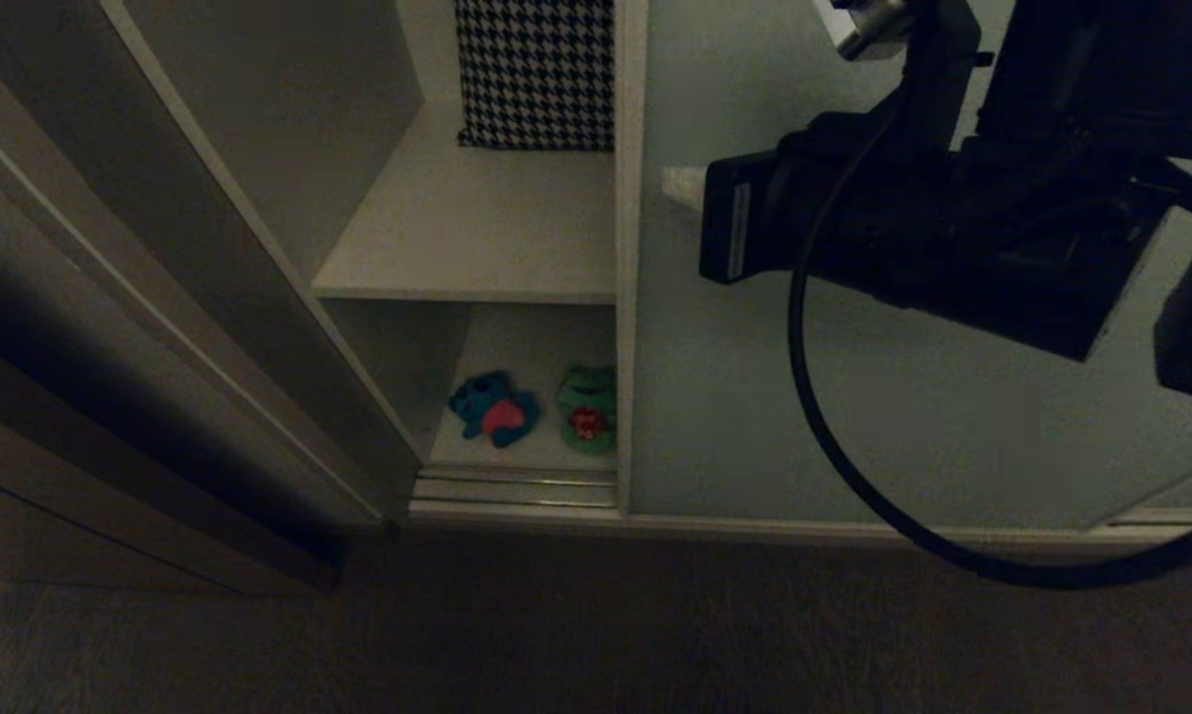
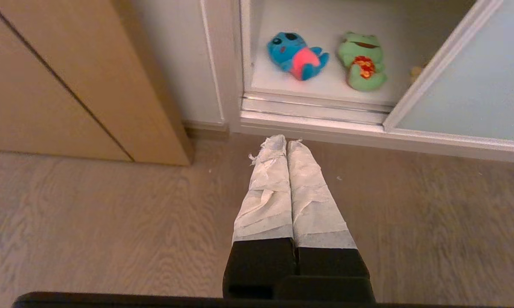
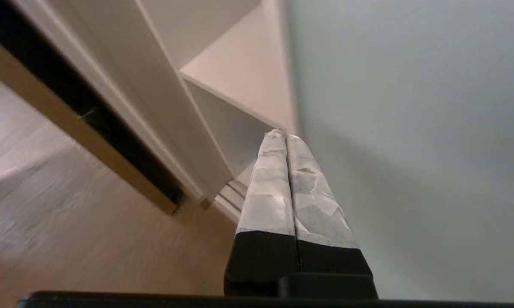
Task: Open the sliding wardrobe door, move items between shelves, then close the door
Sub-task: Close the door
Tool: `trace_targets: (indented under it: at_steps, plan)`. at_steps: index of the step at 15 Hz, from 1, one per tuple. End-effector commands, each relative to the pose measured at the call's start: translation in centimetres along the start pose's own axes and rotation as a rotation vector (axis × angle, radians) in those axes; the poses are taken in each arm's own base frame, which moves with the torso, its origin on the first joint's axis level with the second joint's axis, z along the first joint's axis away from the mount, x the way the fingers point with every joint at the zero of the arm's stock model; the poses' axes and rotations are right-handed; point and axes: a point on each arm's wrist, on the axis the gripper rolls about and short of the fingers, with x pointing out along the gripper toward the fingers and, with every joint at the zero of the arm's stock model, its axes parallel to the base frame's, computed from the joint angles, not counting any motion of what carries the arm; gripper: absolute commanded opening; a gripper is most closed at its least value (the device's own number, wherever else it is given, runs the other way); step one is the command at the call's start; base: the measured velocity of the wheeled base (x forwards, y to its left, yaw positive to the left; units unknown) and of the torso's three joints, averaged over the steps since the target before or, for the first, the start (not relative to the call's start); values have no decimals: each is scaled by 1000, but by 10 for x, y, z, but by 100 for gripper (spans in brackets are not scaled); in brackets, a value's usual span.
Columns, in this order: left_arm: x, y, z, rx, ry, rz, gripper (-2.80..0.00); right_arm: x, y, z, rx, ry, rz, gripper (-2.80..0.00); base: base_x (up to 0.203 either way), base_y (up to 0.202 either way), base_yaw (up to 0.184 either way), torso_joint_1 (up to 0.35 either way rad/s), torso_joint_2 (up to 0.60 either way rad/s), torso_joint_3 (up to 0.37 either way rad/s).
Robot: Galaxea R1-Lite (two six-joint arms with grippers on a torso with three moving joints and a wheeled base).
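My right claw (image 3: 286,136) pinched empty at sliding wardrobe door (image 1: 903,416) edge, blue toy (image 1: 495,409), frog (image 1: 587,409) beside it on lower shelf (image 1: 527,347).

Pale wood-grain floor (image 2: 90,222) underfoot; tan cabinet panel (image 2: 69,77) off beside the opening; silver floor rails (image 2: 312,109) ahead; dim light, seemingly.
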Motion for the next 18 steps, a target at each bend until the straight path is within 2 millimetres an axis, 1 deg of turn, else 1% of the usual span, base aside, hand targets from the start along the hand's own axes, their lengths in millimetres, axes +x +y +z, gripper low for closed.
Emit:
trace_targets:
  at_steps: [1, 3, 4, 6, 7, 8, 10, 12, 14, 16, 18]
  plan:
    - [0, 0, 0, 0, 1, 1, -280, -32, -3, 18, 9, -35, 4, -280, 0, 0, 0, 0, 0, 0]
    - [0, 0, 0, -1, 1, 1, -280, -64, -11, 23, 7, -33, -17, -280, 0, 0, 0, 0, 0, 0]
    - [0, 0, 0, 0, 1, 1, -280, -83, -20, 22, 1, -22, -55, -280, 0, 0, 0, 0, 0, 0]
    - [0, 0, 0, 0, 1, 1, -280, -125, -43, 19, -16, 9, -178, -280, 0, 0, 0, 0, 0, 0]
    - [0, 0, 0, -1, 0, 1, -280, -149, -54, 18, -27, 32, -250, -280, 0, 0, 0, 0, 0, 0]
    - [0, 0, 0, -1, 1, 1, -280, -173, -64, 13, -37, 75, -329, -280, 0, 0, 0, 0, 0, 0]
    - [0, 0, 0, 0, 1, 1, -280, -210, -80, -3, -41, 182, -517, -280, 0, 0, 0, 0, 0, 0]
    - [0, 0, 0, 0, 1, 1, -280, -240, -94, -22, -11, 281, -738, -280, 0, 0, 0, 0, 0, 0]
    - [0, 0, 0, -1, -1, 1, -280, -264, -104, -38, 73, 331, -978, -280, 0, 0, 0, 0, 0, 0]
    - [0, 0, 0, -1, -1, 1, -280, -283, -115, -49, 197, 324, -1220, -280, 0, 0, 0, 0, 0, 0]
    - [0, 0, 0, -1, 1, 1, -280, -300, -133, -57, 323, 288, -1473, -280, 0, 0, 0, 0, 0, 0]
